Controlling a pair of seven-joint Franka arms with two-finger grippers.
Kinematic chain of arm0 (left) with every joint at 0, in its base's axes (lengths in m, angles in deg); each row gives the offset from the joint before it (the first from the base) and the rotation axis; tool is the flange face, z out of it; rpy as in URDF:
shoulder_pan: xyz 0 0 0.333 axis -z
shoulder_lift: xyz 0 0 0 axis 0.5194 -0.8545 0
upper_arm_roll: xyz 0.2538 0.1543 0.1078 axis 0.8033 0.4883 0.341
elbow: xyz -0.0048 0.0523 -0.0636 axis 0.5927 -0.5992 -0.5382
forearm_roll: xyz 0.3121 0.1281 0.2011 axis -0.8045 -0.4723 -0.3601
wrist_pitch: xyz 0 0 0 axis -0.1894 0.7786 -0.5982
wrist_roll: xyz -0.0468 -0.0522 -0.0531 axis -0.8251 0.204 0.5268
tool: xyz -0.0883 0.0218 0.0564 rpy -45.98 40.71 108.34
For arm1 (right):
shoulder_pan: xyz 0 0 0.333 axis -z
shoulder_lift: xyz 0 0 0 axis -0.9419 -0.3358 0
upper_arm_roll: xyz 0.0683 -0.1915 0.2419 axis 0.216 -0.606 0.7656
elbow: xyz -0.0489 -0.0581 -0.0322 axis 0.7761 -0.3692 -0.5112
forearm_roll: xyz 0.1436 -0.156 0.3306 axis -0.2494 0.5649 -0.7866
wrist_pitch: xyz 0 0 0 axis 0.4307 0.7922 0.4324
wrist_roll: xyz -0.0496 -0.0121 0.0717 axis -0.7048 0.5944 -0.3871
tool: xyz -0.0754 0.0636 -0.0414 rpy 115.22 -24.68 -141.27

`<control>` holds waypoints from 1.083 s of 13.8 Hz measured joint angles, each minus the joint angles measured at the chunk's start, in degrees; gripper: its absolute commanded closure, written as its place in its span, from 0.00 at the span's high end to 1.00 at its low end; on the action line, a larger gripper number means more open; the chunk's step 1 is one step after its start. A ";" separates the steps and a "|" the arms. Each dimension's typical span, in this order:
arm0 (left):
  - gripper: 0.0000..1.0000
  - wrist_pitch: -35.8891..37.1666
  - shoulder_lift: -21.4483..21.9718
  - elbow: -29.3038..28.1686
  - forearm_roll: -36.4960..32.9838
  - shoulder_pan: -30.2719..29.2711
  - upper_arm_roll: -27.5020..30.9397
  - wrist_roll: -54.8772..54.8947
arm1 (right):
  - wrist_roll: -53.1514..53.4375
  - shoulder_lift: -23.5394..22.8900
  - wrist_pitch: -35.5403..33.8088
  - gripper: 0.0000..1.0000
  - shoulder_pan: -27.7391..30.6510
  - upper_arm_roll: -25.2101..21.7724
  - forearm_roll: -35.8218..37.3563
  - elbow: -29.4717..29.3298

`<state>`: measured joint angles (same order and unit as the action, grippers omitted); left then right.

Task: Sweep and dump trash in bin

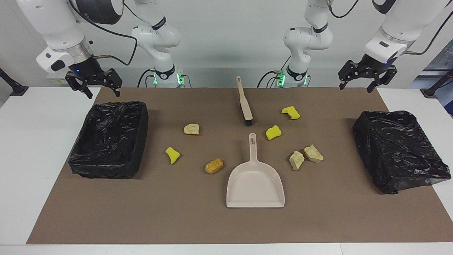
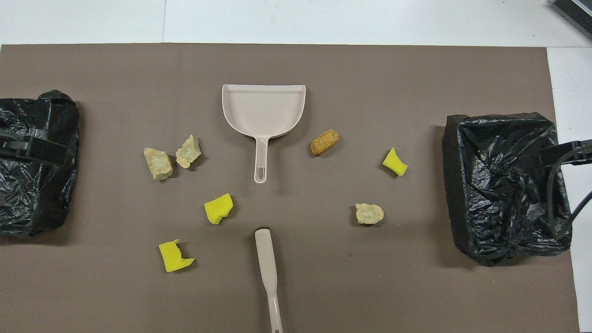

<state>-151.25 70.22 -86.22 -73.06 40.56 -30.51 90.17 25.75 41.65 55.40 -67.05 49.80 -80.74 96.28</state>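
Note:
Several scraps of trash lie scattered on the brown mat: yellow sponge bits (image 1: 273, 132) (image 2: 218, 208), pale tan chunks (image 1: 296, 160) (image 2: 158, 163) and one orange-brown lump (image 1: 214, 165) (image 2: 324, 142). A black-lined bin (image 1: 109, 138) (image 2: 504, 185) stands open at the right arm's end of the table. Above that bin hangs my right gripper (image 1: 102, 92), open and holding nothing. My left gripper (image 1: 355, 86) hangs open and holding nothing above the bin at the left arm's end.
A beige dustpan (image 1: 255, 180) (image 2: 263, 108) lies mid-mat, handle toward the robots. The beige hand brush (image 1: 244, 101) (image 2: 268, 268) lies nearer the robots, bristles toward the pan. A second black-bagged bin (image 1: 396, 148) (image 2: 32, 162) sits at the left arm's end.

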 measured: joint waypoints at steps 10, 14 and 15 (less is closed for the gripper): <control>1.00 0.24 0.20 0.00 0.00 0.00 -0.05 -0.01 | 0.00 0.03 -0.06 1.00 -0.02 0.01 -0.01 0.03; 1.00 0.38 0.31 0.00 0.00 0.00 -0.05 -0.06 | 0.00 0.04 -1.01 1.00 0.17 -0.09 0.08 0.03; 1.00 0.51 0.36 -0.02 0.00 0.00 -0.06 -0.09 | 0.00 0.05 -1.56 1.00 0.19 -0.18 0.09 0.03</control>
<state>-150.74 70.57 -86.24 -73.06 40.56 -30.57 90.08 25.75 41.71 53.84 -66.86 49.61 -80.64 96.31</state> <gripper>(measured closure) 0.000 0.000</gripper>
